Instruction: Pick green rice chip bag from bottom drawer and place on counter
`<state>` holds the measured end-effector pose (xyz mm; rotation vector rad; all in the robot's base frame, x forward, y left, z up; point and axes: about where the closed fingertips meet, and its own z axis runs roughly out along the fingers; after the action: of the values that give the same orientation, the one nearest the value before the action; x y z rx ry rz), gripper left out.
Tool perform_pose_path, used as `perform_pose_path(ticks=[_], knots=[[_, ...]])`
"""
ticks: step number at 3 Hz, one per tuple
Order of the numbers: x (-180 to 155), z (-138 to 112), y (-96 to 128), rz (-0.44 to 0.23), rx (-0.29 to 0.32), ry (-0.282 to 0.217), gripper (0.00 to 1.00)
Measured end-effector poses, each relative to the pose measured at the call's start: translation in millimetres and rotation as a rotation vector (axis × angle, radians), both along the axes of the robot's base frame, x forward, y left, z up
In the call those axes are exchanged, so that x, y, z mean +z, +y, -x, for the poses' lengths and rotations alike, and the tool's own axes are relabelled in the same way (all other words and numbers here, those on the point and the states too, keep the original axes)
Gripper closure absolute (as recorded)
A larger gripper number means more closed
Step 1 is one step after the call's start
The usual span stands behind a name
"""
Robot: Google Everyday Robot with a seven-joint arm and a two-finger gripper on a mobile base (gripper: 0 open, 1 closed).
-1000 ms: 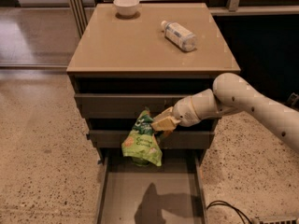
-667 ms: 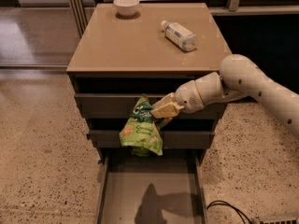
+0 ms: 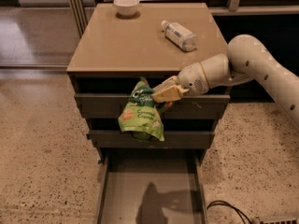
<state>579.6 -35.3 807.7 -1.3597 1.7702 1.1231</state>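
Claw tight on bag, below counter

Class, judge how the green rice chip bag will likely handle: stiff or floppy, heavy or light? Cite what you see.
Probably floppy: the green rice chip bag hangs crumpled below the gripper, pinched near its top, in front of the drawer fronts. Likely light: it dangles from one small pinch. Its crinkled film may slip.

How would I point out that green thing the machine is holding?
Find the tan counter above the pulled-out bottom drawer. Just below the counter's front edge, the claw of the pale arm is shut on the top of the green rice chip bag, which hangs before the upper drawer fronts. It alone is bright green and crinkled, unlike the bottle and bowl above.
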Motion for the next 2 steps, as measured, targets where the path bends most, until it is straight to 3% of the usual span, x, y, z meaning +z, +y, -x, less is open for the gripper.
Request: perform_pose_path(ticks=[1,2], knots=[[23,-7,1,-0.007,0.013,-0.005,1.0],[72,-21,0,-0.013,0.036,-0.024,1.0]])
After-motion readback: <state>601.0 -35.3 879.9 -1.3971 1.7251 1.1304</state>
